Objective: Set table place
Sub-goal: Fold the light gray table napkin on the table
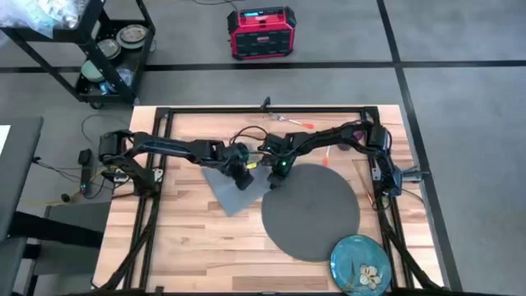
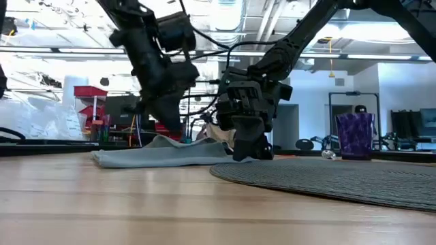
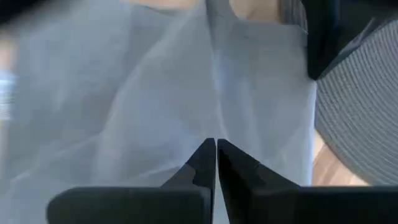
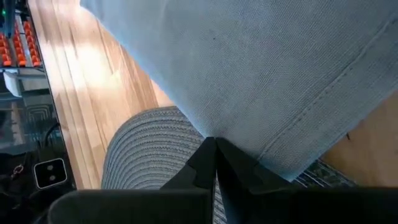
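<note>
Left pincer (image 1: 243, 178) is hovering just above the grey cloth napkin (image 1: 230, 187), fingers pressed together with no cloth between the tips, as the left wrist view is showing. Right pincer (image 1: 275, 174) is standing just beside it at the napkin's edge nearest the mat, fingers likewise closed and nipping the hem where the cloth is overlapping the round dark grey mat (image 1: 312, 212). In the low view both pincers are pointing downward at the cloth, and the napkin is lying rumpled and mostly flat on the desk (image 1: 189, 247), its mat-side corner slightly raised. The mat is lying flat right of the napkin, toward the middle of the desk. The blue-green patterned plate (image 1: 361, 263) is resting at the near right corner of the desk, its rim overlapping the mat's edge. The small purple cup (image 2: 355, 135) is standing upright far back on the right side. Orange-handled cutlery (image 1: 297, 122) is lying near the far edge, well apart from the mat. Off the desk, a red box (image 1: 261, 33) is sitting on the floor and a black wheeled cart (image 1: 99, 49) is standing at the far left.
</note>
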